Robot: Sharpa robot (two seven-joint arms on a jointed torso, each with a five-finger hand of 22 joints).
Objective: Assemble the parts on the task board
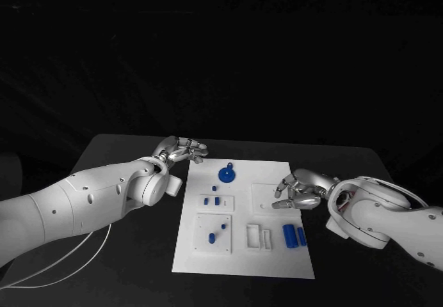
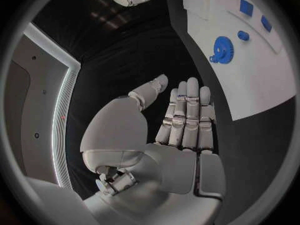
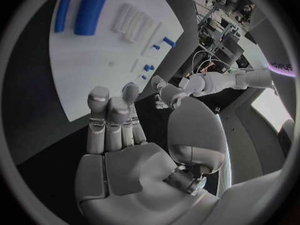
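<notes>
The white task board [image 1: 277,265] lies mid-table with blue parts [image 1: 294,236] on it. The left hand [image 1: 181,149] hovers at its far-left corner, the right hand [image 1: 300,190] at its right edge, both empty, fingers loosely apart

Both hands empty beside task board [image 1: 242,256].

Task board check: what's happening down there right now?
Left hand open, at board's far corner. Right hand open, over task board edge. Blue parts untouched. Nothing blocking.
</notes>
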